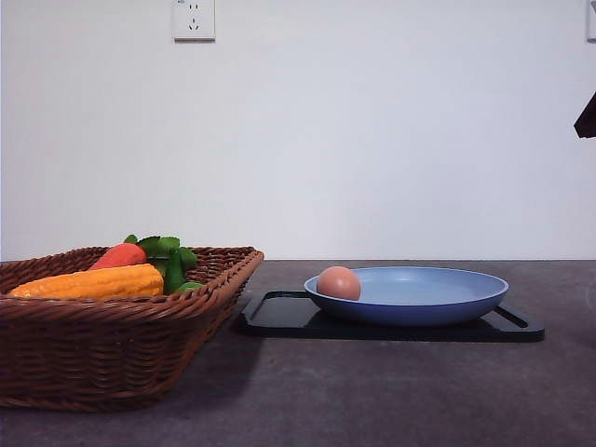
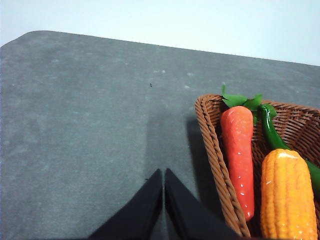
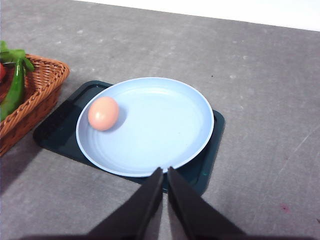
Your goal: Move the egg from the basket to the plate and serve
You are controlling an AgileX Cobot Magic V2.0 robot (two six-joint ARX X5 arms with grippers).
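Note:
The pinkish-brown egg (image 1: 338, 282) (image 3: 103, 113) lies on the light blue plate (image 1: 438, 296) (image 3: 155, 125), near the rim on the side toward the basket. The plate rests on a black tray (image 1: 284, 317) (image 3: 55, 131). The brown wicker basket (image 1: 112, 345) (image 2: 212, 145) (image 3: 35, 95) stands at the left and holds a carrot (image 1: 119, 255) (image 2: 239, 150) and a corn cob (image 1: 93, 282) (image 2: 287, 195). My left gripper (image 2: 163, 175) is shut over bare table beside the basket. Above the plate's near rim, my right gripper (image 3: 165, 174) is shut and holds nothing.
A green pepper (image 2: 272, 132) (image 3: 15, 87) also lies in the basket. The dark grey table (image 1: 391, 391) stretches around the tray. A white wall with a socket (image 1: 194, 19) stands behind. A dark arm part (image 1: 587, 116) shows at the right edge.

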